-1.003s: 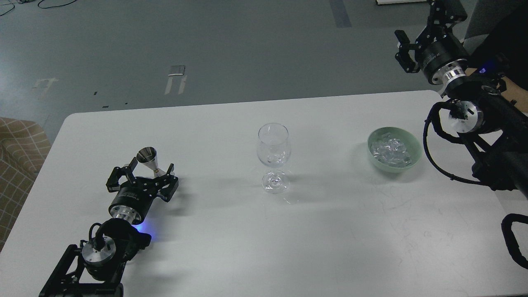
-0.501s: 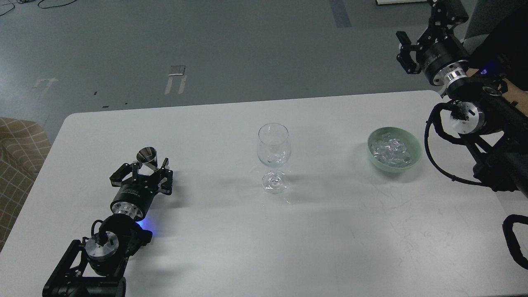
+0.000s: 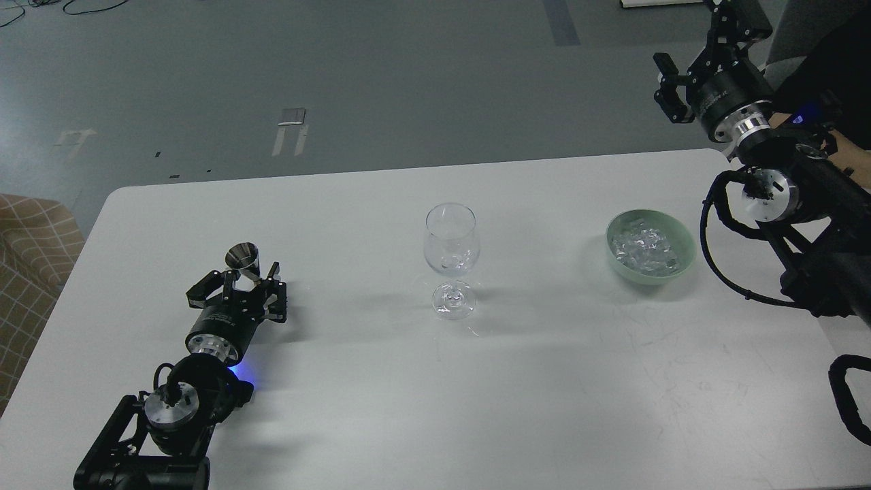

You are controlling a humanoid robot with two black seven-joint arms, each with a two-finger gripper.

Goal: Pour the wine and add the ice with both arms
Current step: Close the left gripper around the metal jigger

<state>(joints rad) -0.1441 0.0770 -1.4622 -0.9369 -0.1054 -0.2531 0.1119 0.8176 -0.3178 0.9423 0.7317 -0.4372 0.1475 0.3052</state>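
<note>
A clear stemmed wine glass (image 3: 450, 253) stands upright and empty at the table's middle. The ice (image 3: 645, 246), a heap of small clear cubes, lies in a pale green bowl (image 3: 688, 253) to the right of the glass. A small steel jigger (image 3: 242, 258) stands upright at the left. My left gripper (image 3: 249, 278) lies low over the table with its jaws closed in on the jigger's lower half, which they hide. My right gripper (image 3: 694, 47) is open and empty, held high beyond the table's far right corner, well above and behind the bowl.
The white table (image 3: 435, 395) has its far edge just behind the glass and bowl. A checked sofa arm (image 3: 27, 258) stands off the left edge. My right arm's elbow and cables (image 3: 762, 204) hang right of the bowl.
My left gripper's jaws have narrowed from wide open to close around the jigger and the wrist has shifted slightly. The jigger has stayed in place. The right gripper has not moved.
</note>
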